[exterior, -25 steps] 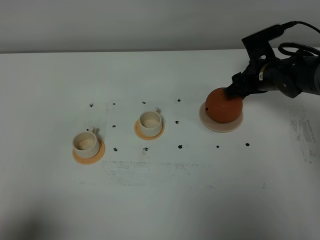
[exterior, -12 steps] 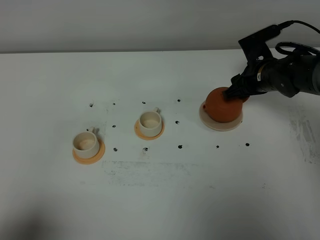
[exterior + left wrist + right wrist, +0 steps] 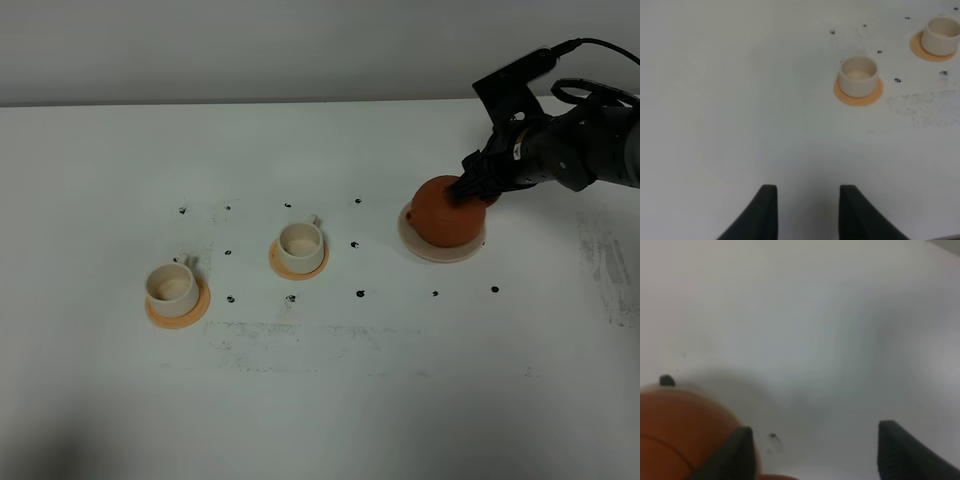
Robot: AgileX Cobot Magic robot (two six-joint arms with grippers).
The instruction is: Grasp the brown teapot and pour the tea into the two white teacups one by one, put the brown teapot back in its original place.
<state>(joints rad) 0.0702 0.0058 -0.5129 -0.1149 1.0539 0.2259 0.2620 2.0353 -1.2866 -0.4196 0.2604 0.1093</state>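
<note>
Saw the right gripper (image 3: 472,188) shifted only slightly since a second before, its arm drawn a little toward the far side of the pale beige coaster (image 3: 424,249). Noted a slight turn in the brown teapot (image 3: 445,213) but no shift in the two white teacups (image 3: 300,241) (image 3: 171,286).

Looked over a white table (image 3: 350,400), scuffed and marked with black dots (image 3: 360,294), with a plain grey wall (image 3: 250,50) behind.

Found the teapot upright on the coaster, a small dark-holed nub facing the teacups and the opposite side under the right gripper, so its long axis ran cup-side to gripper-side. Found each cup on an orange saucer (image 3: 202,305), well apart from the coaster.

Saw the right fingers (image 3: 740,452) spread wide, one just beside the teapot's body (image 3: 680,435). Saw the left gripper (image 3: 807,210) parted over bare table, pinching nothing.
</note>
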